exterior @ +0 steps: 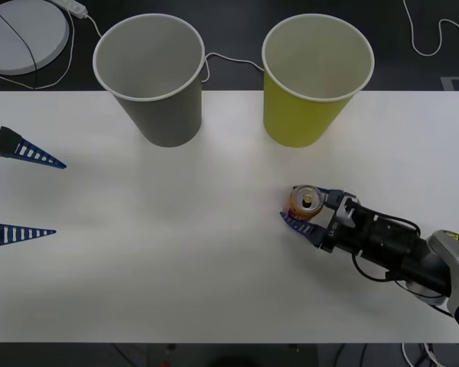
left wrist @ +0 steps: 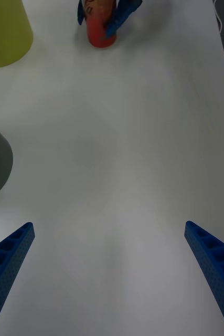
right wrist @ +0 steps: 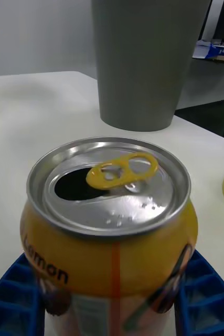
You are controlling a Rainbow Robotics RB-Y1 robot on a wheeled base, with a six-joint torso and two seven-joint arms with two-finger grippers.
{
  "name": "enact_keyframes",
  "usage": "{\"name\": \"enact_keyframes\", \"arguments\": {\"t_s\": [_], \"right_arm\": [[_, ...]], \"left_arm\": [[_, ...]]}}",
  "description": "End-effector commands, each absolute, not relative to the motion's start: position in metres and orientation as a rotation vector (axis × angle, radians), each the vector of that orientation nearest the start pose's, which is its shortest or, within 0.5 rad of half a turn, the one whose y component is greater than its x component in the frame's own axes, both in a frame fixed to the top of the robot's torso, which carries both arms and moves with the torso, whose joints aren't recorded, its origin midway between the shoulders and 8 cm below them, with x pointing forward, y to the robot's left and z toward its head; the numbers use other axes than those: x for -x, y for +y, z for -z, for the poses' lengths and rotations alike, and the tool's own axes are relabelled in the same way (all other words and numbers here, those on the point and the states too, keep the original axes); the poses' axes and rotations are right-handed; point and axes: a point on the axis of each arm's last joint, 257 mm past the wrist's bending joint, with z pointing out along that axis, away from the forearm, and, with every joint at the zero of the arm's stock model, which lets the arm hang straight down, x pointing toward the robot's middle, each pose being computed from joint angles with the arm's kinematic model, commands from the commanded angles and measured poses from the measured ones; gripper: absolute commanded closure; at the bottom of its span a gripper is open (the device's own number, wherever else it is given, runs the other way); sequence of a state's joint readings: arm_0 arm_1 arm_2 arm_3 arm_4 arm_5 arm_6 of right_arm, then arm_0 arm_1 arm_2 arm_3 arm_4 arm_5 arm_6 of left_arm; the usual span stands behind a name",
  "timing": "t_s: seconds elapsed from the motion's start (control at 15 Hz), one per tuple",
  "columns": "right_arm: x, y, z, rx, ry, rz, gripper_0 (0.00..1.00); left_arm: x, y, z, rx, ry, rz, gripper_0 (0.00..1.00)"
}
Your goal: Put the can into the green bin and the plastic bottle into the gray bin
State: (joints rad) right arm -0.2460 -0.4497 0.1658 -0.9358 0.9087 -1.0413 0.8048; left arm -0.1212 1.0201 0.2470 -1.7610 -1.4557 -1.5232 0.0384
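Your right gripper (exterior: pixel 306 213) clamps the upright can (exterior: pixel 307 201) on the white table (exterior: pixel 214 252) near the green bin (exterior: pixel 310 80), while your left gripper (exterior: pixel 27 195) waits spread wide.

My right tool (exterior: pixel 304 217) has blue ribbed tapered fingers on a black cylindrical wrist with black cables and a silver-grey joint; my left tool (exterior: pixel 23 193) matches.

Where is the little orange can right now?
The small orange drink can stands upright on the white table, right of centre in the front view, between the right gripper fingers, just before the yellow-green paper bin.
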Motion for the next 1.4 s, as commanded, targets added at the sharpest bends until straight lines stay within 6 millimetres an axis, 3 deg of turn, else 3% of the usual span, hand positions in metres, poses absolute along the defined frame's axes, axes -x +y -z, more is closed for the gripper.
{"name": "enact_keyframes", "arguments": {"t_s": [0.07,0.53,1.07,1.4], "right_arm": [[-0.467,-0.155,0.302,1.059,1.311,-0.430,1.00],[-0.458,-0.181,0.285,1.123,1.332,-0.478,1.00],[-0.427,-0.227,0.237,1.185,1.544,-0.472,1.00],[-0.410,-0.250,0.190,1.145,1.748,-0.432,1.00]], "left_arm": [[-0.380,0.306,0.147,-1.818,1.537,0.207,0.00],[-0.380,0.306,0.147,-1.818,1.537,0.207,0.00],[-0.380,0.306,0.147,-1.818,1.537,0.207,0.00],[-0.380,0.306,0.147,-1.818,1.537,0.207,0.00]]}}
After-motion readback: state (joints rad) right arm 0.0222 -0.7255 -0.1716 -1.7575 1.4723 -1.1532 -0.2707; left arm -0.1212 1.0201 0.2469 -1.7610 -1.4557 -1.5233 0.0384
